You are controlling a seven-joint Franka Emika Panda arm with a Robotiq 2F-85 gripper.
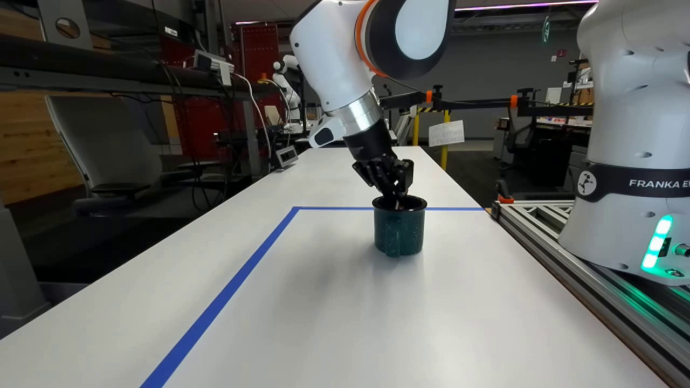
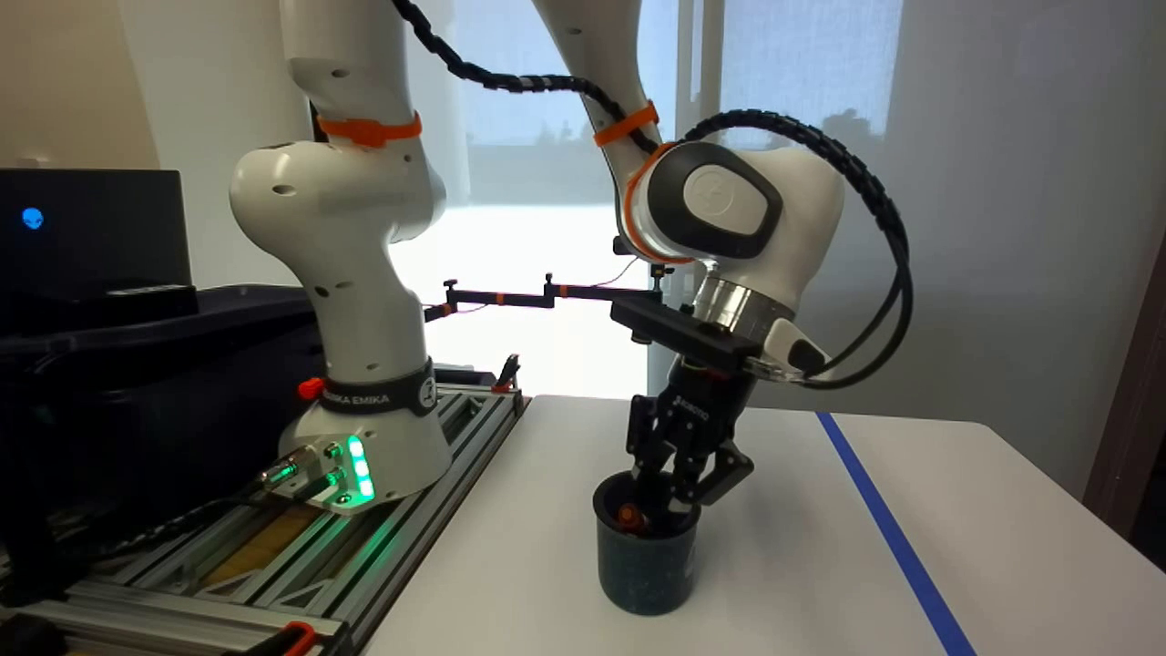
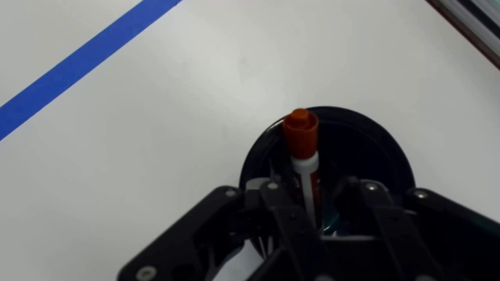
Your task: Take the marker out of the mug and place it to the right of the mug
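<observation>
The dark teal mug (image 1: 399, 231) (image 2: 645, 576) stands upright on the white table in both exterior views. The marker (image 3: 301, 136) stands tilted inside it, orange end up and leaning on the rim (image 3: 381, 136); a white band and dark red body show below. Its orange end also shows in an exterior view (image 2: 630, 517). My gripper (image 3: 308, 189) is partly open, its fingertips reaching down into the mug's mouth (image 1: 397, 198) (image 2: 663, 497). The marker lies between the fingers, near the left one in the wrist view, with a gap to the right one. Its lower end is hidden.
Blue tape lines (image 1: 237, 291) (image 2: 897, 542) mark the white table (image 1: 323, 323). A metal rail (image 1: 587, 296) and the robot base (image 2: 373, 446) run along one table edge. The mug's handle (image 1: 396, 240) faces the camera in an exterior view.
</observation>
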